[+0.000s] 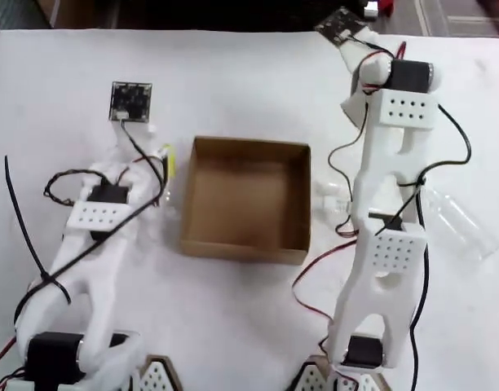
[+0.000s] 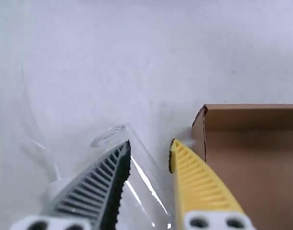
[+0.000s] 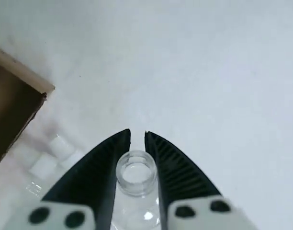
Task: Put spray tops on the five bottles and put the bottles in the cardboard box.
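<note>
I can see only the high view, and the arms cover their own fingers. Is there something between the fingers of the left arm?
Observer: Yes. In the left wrist view, a clear bottle lies between the left fingers, close beside the box.
Operator: Does it have a spray top already?
Observer: I can't tell. Its mouth is out of view.
Operator: And the right arm?
Observer: In the right wrist view, the right fingers stand on both sides of the neck of a second bottle, which has no top.
</note>
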Robot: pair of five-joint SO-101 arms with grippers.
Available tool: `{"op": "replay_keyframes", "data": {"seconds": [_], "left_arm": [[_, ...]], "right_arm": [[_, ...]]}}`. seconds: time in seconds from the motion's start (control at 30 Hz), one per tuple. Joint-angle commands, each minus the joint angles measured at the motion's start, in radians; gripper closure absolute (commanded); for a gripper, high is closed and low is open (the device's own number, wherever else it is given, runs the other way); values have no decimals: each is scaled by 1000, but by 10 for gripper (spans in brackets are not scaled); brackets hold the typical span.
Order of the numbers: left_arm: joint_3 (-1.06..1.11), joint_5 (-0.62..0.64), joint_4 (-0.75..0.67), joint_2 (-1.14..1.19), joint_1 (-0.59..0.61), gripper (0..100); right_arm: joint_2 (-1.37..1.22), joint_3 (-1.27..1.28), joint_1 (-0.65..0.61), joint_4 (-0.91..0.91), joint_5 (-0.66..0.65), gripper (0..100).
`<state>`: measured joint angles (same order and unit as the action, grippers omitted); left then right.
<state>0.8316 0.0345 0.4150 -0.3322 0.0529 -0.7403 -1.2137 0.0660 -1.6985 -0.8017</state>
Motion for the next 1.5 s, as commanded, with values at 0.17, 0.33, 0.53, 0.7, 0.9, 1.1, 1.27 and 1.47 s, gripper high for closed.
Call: {"op": "replay_keyframes", "data": {"seconds": [0.17,0.33,0.53,0.7,0.9,1.1,1.27,1.47], "left_arm": [[-3,5,-52,-1,4,866],[-3,5,-49,-1,4,866],[-3,5,-49,-1,4,866],[-3,12,-35,-10,-7,861],[-31,14,216,-162,-229,860],[44,14,305,-432,-311,860],[239,14,124,-616,-314,788],[344,152,48,-816,-308,775]], "right_arm": [[154,-43,45,-28,149,982],[209,-43,48,-30,172,982],[285,-41,50,-31,235,982],[394,-41,41,-31,364,982],[567,-41,36,-31,500,982],[700,40,35,-31,612,982],[872,276,-31,-28,605,982],[1121,534,-133,-7,605,982]]}}
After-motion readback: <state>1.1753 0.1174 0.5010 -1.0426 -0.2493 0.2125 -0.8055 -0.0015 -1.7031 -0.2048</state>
